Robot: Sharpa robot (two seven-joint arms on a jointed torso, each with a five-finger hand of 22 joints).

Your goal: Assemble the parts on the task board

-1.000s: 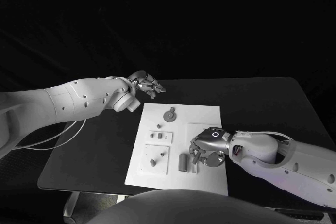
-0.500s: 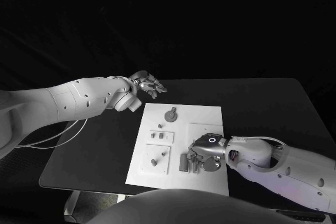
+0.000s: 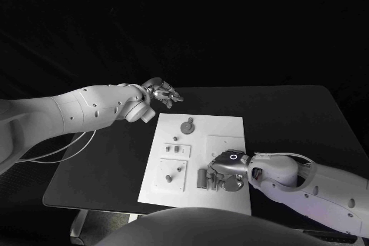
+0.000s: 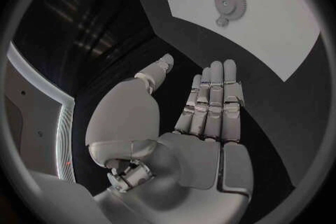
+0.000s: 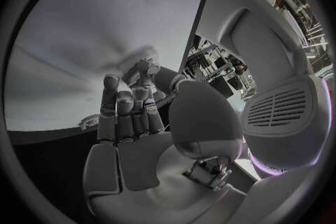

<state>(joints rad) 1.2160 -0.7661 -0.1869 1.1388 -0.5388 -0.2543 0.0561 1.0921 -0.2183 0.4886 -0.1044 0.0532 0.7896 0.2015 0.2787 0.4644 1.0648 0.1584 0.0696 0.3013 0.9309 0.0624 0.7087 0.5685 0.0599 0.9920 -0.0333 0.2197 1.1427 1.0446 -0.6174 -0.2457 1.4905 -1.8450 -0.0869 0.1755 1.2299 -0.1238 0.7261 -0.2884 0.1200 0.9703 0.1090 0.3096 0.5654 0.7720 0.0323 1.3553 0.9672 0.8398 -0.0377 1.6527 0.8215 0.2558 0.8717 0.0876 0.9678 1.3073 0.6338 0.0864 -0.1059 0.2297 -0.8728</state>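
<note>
- Basically, right hand point(image 3: 227, 171) low on the board point(image 3: 200, 129), lower middle of frame, over loose parts point(image 3: 203, 177); its grip unclear.
- Left hand point(image 3: 162, 92) upper left, fingers spread, empty, well apart.

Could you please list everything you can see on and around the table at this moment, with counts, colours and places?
Table: one, black, under everything.
Task board: one, white, in the middle of the table.
Gear: one, grey, on the board's far part, with a small peg just beyond it.
Small parts: a few, grey, on the board's left half; exact count unclear.
Parts by the right hand: several, grey, on the board's near part, partly hidden by the hand.
Cables: two, white, hanging under the left arm.
Left hand: silver, raised beyond the board's far left corner, fingers apart, holding nothing.
Right hand: silver, down over the board's near parts; whether it holds one is unclear.
</note>
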